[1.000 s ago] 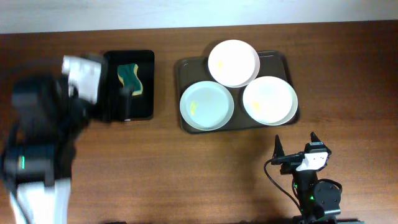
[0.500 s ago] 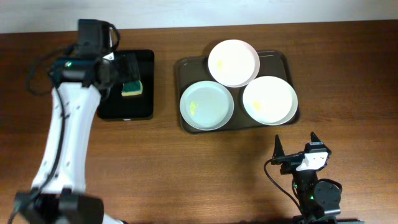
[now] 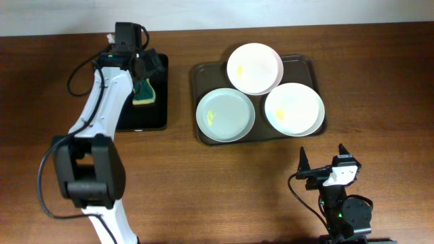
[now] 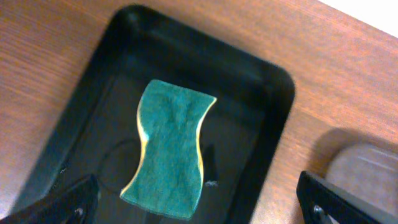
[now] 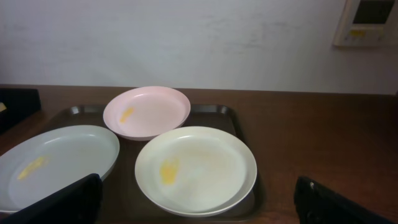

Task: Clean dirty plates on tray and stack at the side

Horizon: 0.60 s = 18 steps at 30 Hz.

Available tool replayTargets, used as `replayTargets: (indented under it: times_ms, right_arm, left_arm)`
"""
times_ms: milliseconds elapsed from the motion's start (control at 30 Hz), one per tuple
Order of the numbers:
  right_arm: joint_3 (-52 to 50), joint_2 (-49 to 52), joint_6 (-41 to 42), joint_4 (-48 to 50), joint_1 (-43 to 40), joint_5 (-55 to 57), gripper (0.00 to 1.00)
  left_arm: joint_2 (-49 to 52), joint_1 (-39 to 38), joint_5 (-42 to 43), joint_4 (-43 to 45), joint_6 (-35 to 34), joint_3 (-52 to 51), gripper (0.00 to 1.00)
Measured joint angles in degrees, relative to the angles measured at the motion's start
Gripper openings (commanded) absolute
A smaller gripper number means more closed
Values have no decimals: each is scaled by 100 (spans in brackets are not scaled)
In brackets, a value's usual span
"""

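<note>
Wooden table (image 5: 323,137); bluish plate (image 5: 56,158) partly cropped

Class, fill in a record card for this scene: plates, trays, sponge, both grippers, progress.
Plates: three, pink plate, cream plate, pale blue plate, each with a yellow smear
Brown tray: holds all three plates, unstacked
Sponge: green, lying in the black tray
Left gripper: open, above the sponge
Right gripper: open, empty, facing the plates
Progress: no plate cleaned or stacked yet
</note>
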Motion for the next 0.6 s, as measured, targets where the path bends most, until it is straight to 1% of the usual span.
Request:
replayTargets:
  times_ms: [67,167,367,400,433,467,500,533,567,600]
  right_arm:
    - [0,0,2,0,0,0,98]
    - [0,0,2,0,0,0,99]
    - [0,0,2,0,0,0,98]
    - [0,0,2,0,0,0,98]
    - [0,0,0,0,0,0,99]
    - [0,0,0,0,0,0,98]
    - [0,0,0,0,0,0,98]
    - [0,0,2,0,0,0,98]
    - [0,0,2,0,0,0,98]
    - [0,0,2,0,0,0,98]
  left_arm:
    - [205,48,24,129,-22,0,91]
    - [439,188,42,151,24,0,93]
    - [885,409,142,192,452,2,92]
    - [962,420,256,205,533,2,91]
    - [1038,420,391,251,616,2,88]
    - [1115,417,549,284,702,2,80]
    - [1182,417,647,299,758,2,74]
    - [1231,409,728,310,769,2,66]
    - [1292,400,798,315,850,2,48]
    - [1305,391,807,321,894,2,34]
